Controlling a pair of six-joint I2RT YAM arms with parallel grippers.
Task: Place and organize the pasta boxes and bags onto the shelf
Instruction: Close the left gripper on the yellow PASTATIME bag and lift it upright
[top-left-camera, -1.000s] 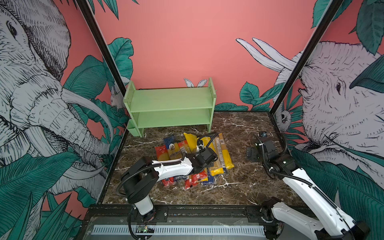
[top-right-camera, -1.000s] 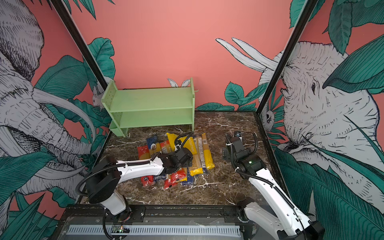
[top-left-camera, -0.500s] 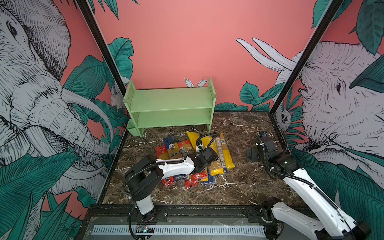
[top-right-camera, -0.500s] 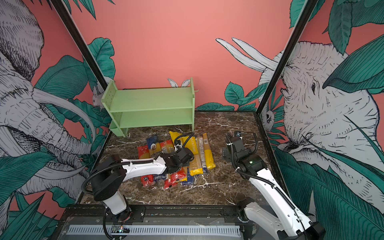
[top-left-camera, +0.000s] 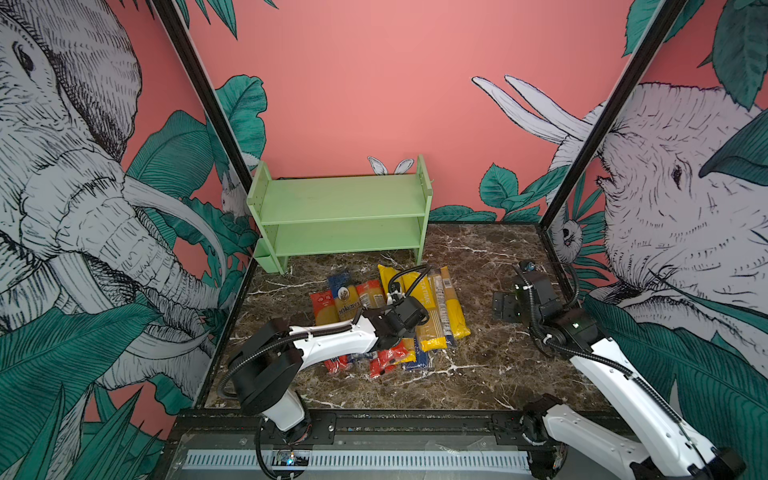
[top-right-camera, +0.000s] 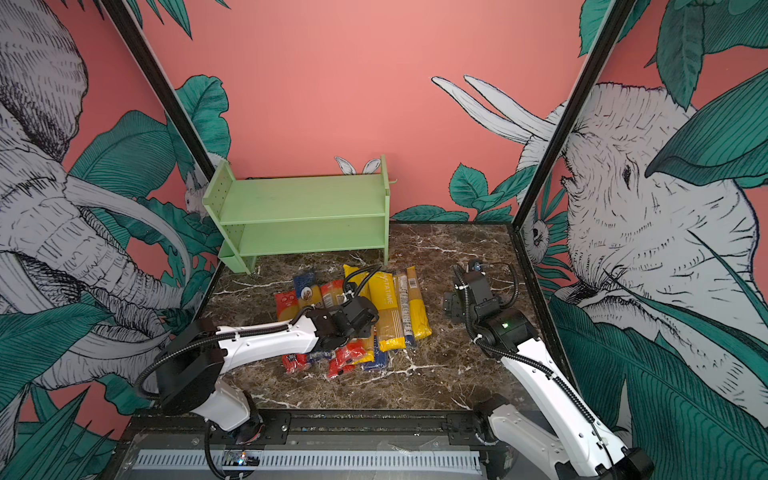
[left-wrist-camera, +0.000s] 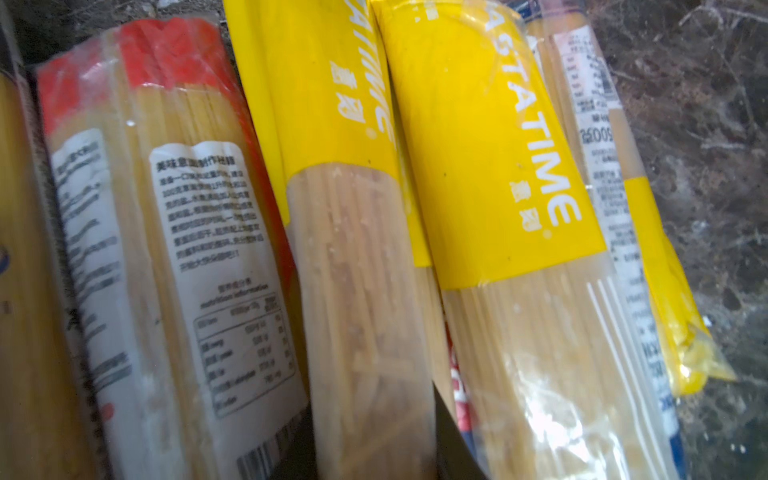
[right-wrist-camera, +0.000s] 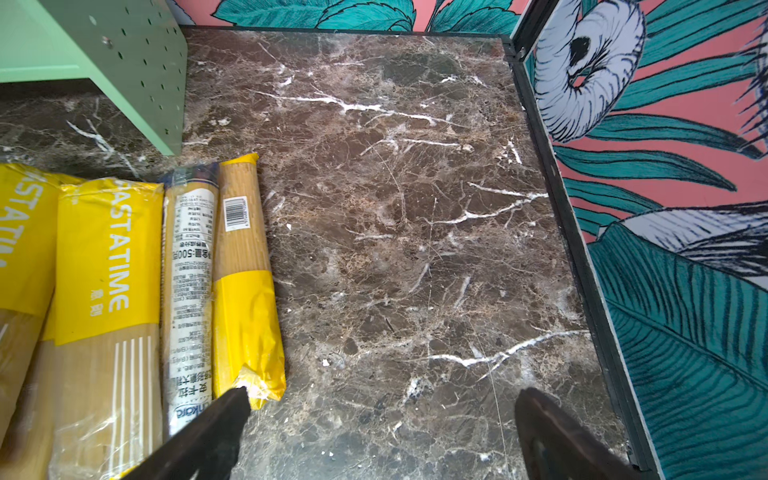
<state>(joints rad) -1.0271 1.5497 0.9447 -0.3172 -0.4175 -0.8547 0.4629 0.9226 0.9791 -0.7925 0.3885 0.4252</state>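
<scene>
Several pasta bags (top-left-camera: 432, 316) lie side by side in a heap on the marble floor in front of the green shelf (top-left-camera: 340, 203) (top-right-camera: 303, 203), whose two boards are bare. My left gripper (left-wrist-camera: 370, 449) (top-left-camera: 399, 328) reaches down into the middle of the heap and is shut on a yellow-ended spaghetti pack (left-wrist-camera: 353, 270); a dark finger (left-wrist-camera: 453, 440) presses each side of it. My right gripper (right-wrist-camera: 382, 415) (top-left-camera: 505, 307) hangs open over bare marble to the right of the heap, one finger (right-wrist-camera: 216, 428) near a yellow pack's end (right-wrist-camera: 249, 332).
A red-ended pack with a white label (left-wrist-camera: 174, 232) lies beside the held pack, with a second yellow pack (left-wrist-camera: 498, 187) on its other side. The shelf's side panel with peg holes (right-wrist-camera: 141, 70) stands close behind the heap. Black frame rails (right-wrist-camera: 582, 249) edge the floor.
My left gripper was open above the heap and has since shut on the yellow-ended pack, with the left arm shifted slightly. The right arm has not moved.
</scene>
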